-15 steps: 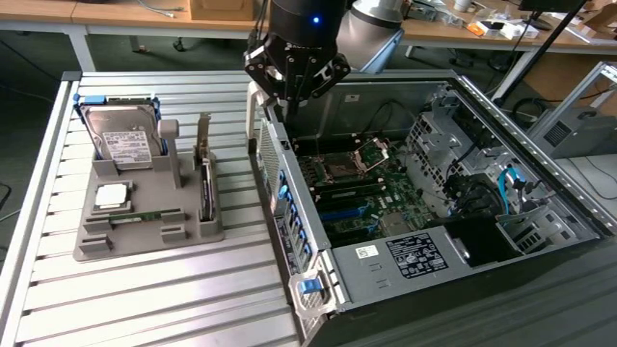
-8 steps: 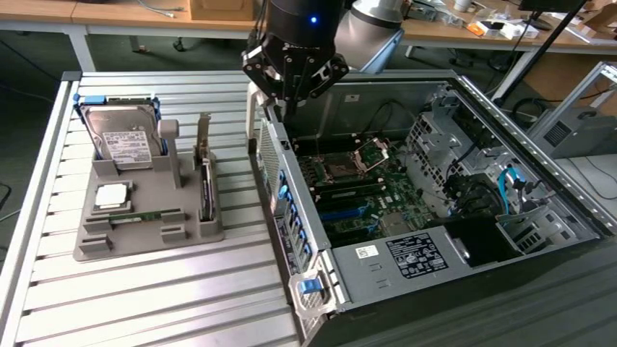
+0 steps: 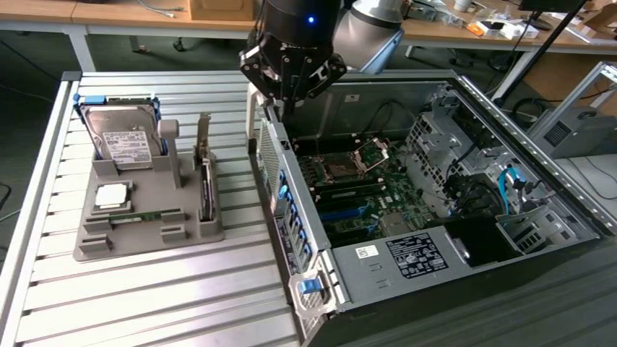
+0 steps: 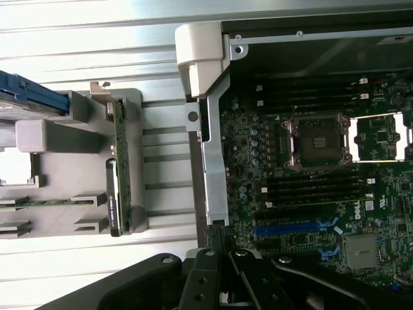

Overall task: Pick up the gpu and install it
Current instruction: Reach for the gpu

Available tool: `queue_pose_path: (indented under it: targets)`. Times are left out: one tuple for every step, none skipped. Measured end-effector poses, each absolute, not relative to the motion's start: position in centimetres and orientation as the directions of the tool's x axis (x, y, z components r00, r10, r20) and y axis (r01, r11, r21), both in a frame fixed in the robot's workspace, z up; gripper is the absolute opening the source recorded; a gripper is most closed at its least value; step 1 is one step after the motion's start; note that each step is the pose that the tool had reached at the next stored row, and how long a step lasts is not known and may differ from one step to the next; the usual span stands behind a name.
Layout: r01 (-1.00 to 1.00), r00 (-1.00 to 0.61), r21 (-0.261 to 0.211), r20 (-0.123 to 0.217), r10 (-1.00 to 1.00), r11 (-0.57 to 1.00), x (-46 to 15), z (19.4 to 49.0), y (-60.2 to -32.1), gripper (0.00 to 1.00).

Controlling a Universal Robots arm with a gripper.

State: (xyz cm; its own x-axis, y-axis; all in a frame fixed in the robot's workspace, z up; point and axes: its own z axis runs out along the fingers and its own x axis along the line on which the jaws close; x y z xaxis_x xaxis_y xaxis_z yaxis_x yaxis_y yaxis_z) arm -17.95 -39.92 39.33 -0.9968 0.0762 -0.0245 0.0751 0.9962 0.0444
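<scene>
Fingers (image 4: 216, 240) clenched, empty, above PC case (image 4: 216, 161) edge; gpu (image 4: 119, 168) upright in holder (image 4: 58, 135), bare table (image 4: 168, 171) strip btw.

The gripper (image 3: 283, 107) hung above the case wall (image 3: 277, 163); the gpu (image 3: 204, 168) stood on edge in the holder (image 3: 144, 242) on one side, the motherboard (image 3: 359, 196) lay on the other.

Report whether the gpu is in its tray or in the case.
In the tray: the gpu stands on edge in its slot, outside the open case.
</scene>
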Motion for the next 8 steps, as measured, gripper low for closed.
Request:
queue_pose_path:
  targets:
    - [0.075,-0.997,0.044,-0.024,0.076,0.996,-17.98,39.33,-39.92,0.11]
    - [0.075,-0.997,0.044,-0.024,0.076,0.996,-18.02,39.33,-39.92,0.11]
    - [0.075,-0.997,0.044,-0.024,0.076,0.996,-18.05,39.33,-39.92,0.11]
    - [0.075,-0.997,0.044,-0.024,0.076,0.996,-18.07,39.33,-39.92,0.11]
    - [0.075,-0.997,0.044,-0.024,0.076,0.996,-18.1,39.33,-39.92,0.11]
    - [0.075,-0.997,0.044,-0.024,0.076,0.996,-18.12,39.33,-39.92,0.11]
    - [0.075,-0.997,0.044,-0.024,0.076,0.996,-18.13,39.33,-39.92,0.11]
    - [0.075,-0.997,0.044,-0.024,0.076,0.996,-18.17,39.33,-39.92,0.11]
